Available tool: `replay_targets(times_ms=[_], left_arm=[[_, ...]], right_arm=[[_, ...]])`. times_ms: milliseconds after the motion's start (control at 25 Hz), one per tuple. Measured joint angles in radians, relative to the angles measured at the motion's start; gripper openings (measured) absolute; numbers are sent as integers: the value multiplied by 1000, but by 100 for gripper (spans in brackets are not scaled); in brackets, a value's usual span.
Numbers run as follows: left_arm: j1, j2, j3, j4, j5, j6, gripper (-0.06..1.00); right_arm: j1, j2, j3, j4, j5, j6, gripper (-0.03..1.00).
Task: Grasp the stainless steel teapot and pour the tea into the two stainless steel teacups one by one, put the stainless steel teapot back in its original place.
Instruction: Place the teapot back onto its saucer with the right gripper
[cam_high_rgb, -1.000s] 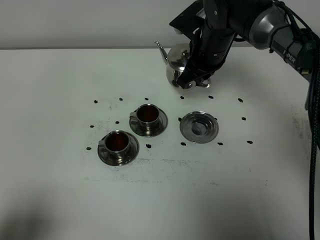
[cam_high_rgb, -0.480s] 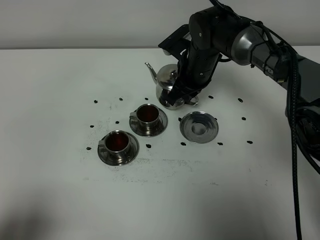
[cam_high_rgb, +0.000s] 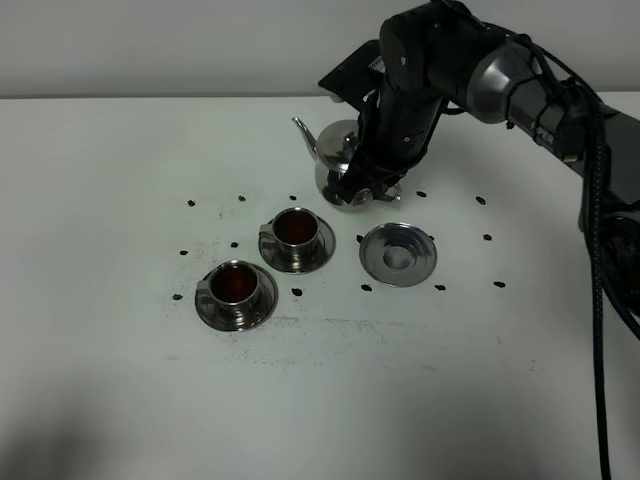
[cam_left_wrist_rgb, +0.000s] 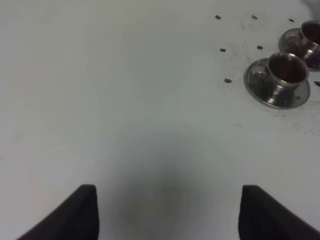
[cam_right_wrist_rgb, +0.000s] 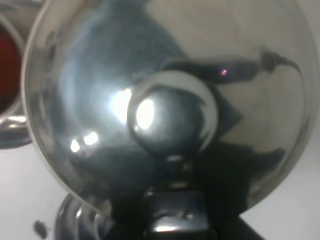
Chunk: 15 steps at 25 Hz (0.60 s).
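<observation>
Above the far side of the desk (cam_high_rgb: 120, 400), the stainless steel teapot (cam_high_rgb: 335, 160) hangs upright in the right claw (cam_high_rgb: 372, 180), which is clenched on its loop handle. The spout points toward the left of the exterior view. The pot sits just behind the farther teacup (cam_high_rgb: 296, 232) and behind and to the left of the empty saucer (cam_high_rgb: 398, 253), clear of both. In the right wrist view the domed lid and its round knob (cam_right_wrist_rgb: 172, 117) fill most of the picture, with the claw body directly beneath.

Progress, as judged from the current layout:
- Pouring appears complete. Both the farther teacup and the nearer teacup (cam_high_rgb: 236, 288) hold dark reddish liquid.
- Each cup stands upright on its own saucer, and the two sets sit just beside each other.
- The teapot is not yet returned. The empty saucer with the recessed centre ring, which is taken to be the original place, is bare.
- Remaining: carry the teapot over that saucer, lower it onto the ring, and release.

How much tea is left in the teapot cannot be told, since the lid is on.

The left claw (cam_left_wrist_rgb: 167, 212) is open and holds nothing; it hovers over bare desk, well apart from the cups.

Small dark marks (cam_high_rgb: 481, 200) dot the desk around the set.
</observation>
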Motion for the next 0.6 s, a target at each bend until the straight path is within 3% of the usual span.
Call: replay_targets(times_ms=[200,400,600], left_arm=[[0,0,0,0,0,0,57],[0,0,0,0,0,0,57],[0,0,0,0,0,0,57]], right_arm=[[6,-157,184,14,-90,6,18],[6,-311,457,14,-169,75,18],[6,-379,622,14,-266,130,18]])
